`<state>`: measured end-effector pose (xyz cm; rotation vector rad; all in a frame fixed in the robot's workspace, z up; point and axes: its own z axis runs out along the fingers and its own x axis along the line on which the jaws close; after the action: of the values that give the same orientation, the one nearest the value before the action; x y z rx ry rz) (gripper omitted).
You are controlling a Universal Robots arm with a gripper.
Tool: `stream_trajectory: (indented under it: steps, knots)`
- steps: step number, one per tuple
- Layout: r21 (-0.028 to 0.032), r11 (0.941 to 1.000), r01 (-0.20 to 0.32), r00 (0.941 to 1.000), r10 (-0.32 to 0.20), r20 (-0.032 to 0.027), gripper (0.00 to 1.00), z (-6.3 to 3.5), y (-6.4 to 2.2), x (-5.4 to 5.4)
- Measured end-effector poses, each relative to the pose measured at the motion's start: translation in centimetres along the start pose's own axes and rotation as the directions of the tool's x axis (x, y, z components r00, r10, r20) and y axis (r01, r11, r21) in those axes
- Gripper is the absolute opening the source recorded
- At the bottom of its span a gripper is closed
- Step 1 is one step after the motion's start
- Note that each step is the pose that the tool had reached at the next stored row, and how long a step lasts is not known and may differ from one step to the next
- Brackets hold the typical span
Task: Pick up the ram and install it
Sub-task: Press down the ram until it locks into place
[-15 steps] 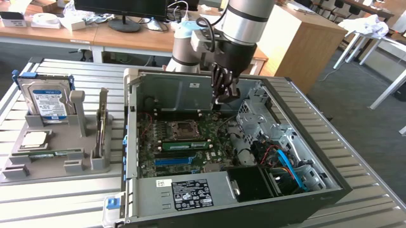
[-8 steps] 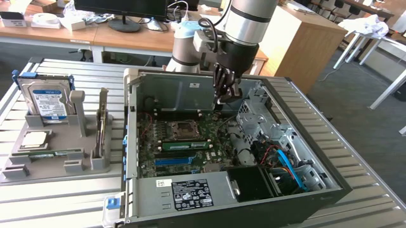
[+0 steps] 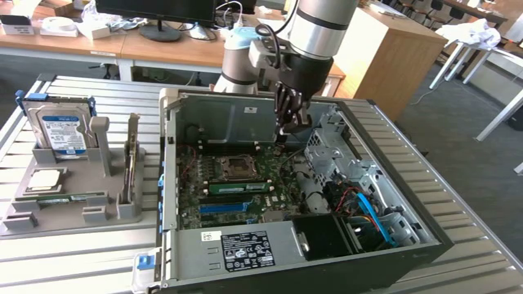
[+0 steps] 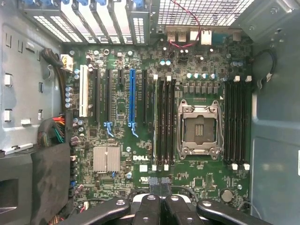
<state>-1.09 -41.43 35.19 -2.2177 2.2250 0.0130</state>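
Ram: point(image 3: 237, 186) a green stick with dark chips is standing on edge in a slot of the board point(image 3: 192, 205), just beside the socket point(image 3: 233, 166).
Ram in wrist view: it is showing edge-on as a pale strip in the slot of that bank farthest from the socket, with white latches at both ends.
Seating: it is sitting level along the slot. Whether the latches are gripping it fully is too small to tell.
Hand: point(image 3: 288, 128) it is hanging closed above the board, near the back wall of the case point(image 3: 245, 113), well apart from the ram and touching nothing.
Fingers: point(image 4: 152, 206) they are pressing together with nothing between them.
Grip: the hand is carrying nothing.
Tray: point(image 3: 57, 223) it is resting on the tabletop point(image 3: 82, 257) to the exterior view's left of the case, and is holding a drive point(image 3: 59, 131), a chip point(image 3: 45, 179) and a second green stick point(image 3: 65, 198) standing on edge.
Done: judging by the stick in the slot and the empty hand, pick-up and placing are looking finished.
Left: little is remaining, at most a check that the ram is locking fully home.
Doubt: if the stick in the tray is the one meant, the work is only starting. The pictures are not settling this.
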Motion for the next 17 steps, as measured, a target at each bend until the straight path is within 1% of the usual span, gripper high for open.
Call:
stream_trajectory:
  steps: [17]
  knots:
    - [0.0009,1.0,0.0,1.0,0.0,0.0,0.1,0.79,-0.01,0.0]
